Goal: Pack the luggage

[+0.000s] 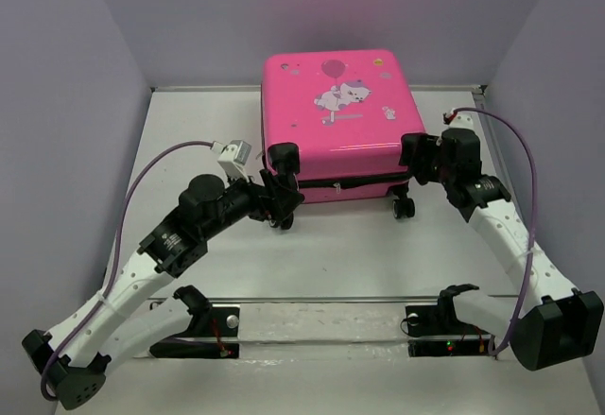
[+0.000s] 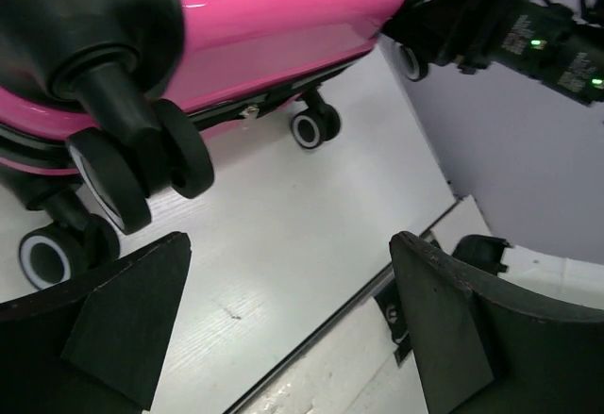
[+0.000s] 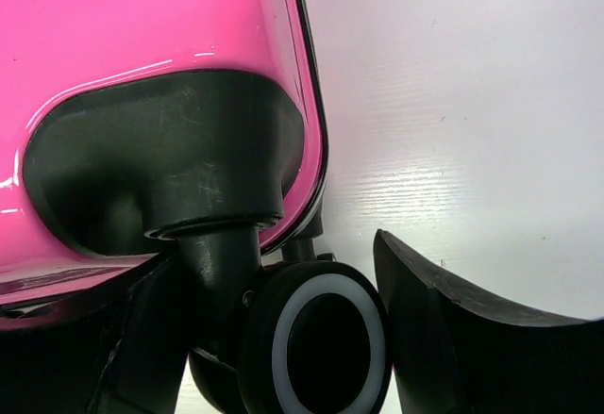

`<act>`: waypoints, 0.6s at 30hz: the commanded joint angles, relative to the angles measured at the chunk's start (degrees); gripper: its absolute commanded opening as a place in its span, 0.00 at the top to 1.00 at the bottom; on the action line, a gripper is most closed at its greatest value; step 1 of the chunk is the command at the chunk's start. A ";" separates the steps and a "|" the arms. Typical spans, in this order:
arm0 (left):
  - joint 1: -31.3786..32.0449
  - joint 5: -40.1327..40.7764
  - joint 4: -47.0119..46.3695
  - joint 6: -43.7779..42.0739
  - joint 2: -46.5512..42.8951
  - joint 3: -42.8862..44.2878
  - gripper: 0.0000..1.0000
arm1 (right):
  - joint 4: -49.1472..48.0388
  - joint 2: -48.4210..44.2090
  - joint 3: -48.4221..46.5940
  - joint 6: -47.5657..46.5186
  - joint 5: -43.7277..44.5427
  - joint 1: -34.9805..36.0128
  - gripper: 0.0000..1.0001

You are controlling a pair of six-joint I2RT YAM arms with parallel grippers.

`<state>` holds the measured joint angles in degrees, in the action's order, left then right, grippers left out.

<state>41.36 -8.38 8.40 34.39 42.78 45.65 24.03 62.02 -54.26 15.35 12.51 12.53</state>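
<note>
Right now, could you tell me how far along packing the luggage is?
Done: the luggage lies closed on the table. In hand: the left gripper stands open beside one wheel; the right gripper straddles another wheel, grip unclear. Left: I cannot tell whether the zipper is fully shut, so possibly that.

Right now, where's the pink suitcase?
In the top view the pink suitcase lies at the far middle of the table, wheels facing the near edge, the left gripper by its near-left corner and the right gripper by its near-right.
</note>
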 commanded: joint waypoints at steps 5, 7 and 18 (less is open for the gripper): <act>-1.37 11.45 2.32 -4.86 5.20 2.16 0.01 | 0.57 -9.10 -5.24 -0.68 -9.69 -0.23 0.17; -1.90 13.56 2.14 -6.26 7.04 4.09 0.01 | 1.89 -11.65 -5.77 -0.76 -13.38 -0.23 0.15; -3.75 12.52 -2.86 -7.76 15.31 5.68 0.15 | -0.21 -15.53 -3.31 2.05 -28.07 3.71 0.25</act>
<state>38.20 4.69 10.04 28.05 56.95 49.50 26.28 45.65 -58.11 16.49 -9.50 13.43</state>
